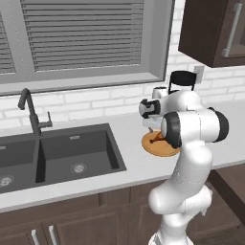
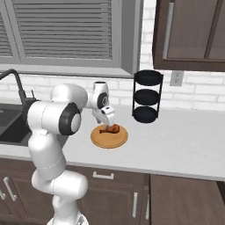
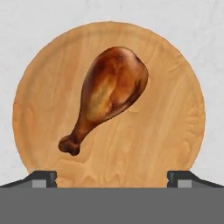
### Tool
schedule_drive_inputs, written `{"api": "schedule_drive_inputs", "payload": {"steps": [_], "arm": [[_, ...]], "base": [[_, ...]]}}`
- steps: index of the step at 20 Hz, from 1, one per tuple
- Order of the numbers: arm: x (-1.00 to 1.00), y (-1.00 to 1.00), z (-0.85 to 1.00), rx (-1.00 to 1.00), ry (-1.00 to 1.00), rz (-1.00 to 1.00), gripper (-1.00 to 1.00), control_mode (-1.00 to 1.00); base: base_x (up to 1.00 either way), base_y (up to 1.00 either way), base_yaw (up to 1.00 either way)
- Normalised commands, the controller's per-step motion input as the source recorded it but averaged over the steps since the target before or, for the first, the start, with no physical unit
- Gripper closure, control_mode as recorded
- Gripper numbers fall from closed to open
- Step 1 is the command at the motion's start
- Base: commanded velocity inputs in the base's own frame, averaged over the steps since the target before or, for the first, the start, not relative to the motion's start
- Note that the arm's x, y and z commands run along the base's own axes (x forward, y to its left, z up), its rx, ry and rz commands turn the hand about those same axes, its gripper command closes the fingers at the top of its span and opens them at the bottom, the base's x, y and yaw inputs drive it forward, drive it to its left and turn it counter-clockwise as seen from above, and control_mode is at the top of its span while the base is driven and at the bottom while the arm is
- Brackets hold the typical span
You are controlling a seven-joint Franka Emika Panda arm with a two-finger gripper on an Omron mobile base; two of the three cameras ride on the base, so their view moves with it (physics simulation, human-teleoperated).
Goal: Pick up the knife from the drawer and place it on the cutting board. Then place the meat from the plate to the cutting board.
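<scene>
Gripper (image 3: 112, 178) open, jaws spread wide, empty, hovering directly above plate (image 3: 175, 131). Meat (image 3: 109, 94) lies on plate, untouched, bone end toward gripper. Plate sits on counter (image 2: 176, 136), right of sink (image 1: 57, 153), left of black rack (image 2: 147, 96).

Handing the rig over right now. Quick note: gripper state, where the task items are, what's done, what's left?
Gripper: open, empty, hanging above the plate, jaws set wide to either side of it.
Meat: lying flat on the plate, near its middle, untouched.
Plate sits on the counter right of the sink, in front of the black tiered rack.
Knife and cutting board: can't place them from these views, so I can't confirm the knife step.
Left: check the knife is on the board, then lower, grip the meat, move it to the board.
</scene>
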Motion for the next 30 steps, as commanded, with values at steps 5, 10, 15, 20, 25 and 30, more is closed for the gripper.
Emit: {"api": "schedule_drive_inputs", "payload": {"steps": [5, 10, 15, 20, 25, 30], "arm": [[0.55, -0.17, -0.01, 0.0, 0.06, -0.05, -1.0, -1.0], [0.33, -0.01, -0.21, 0.0, 0.0, -0.01, -1.0, -1.0], [0.1, -0.06, -0.35, 0.0, 0.0, -0.05, -1.0, -1.0], [-0.3, -0.14, 0.02, 0.01, -0.01, -0.05, -1.0, -1.0], [-0.19, -0.1, 0.02, 0.0, -0.01, -0.02, -1.0, -1.0], [0.0, -0.06, -0.09, 0.0, -0.02, -0.11, -1.0, -1.0]], "base": [[0.0, 0.0, 0.0], [0.0, 0.0, 0.0], [0.0, 0.0, 0.0], [0.0, 0.0, 0.0], [0.0, 0.0, 0.0], [0.0, 0.0, 0.0]]}}
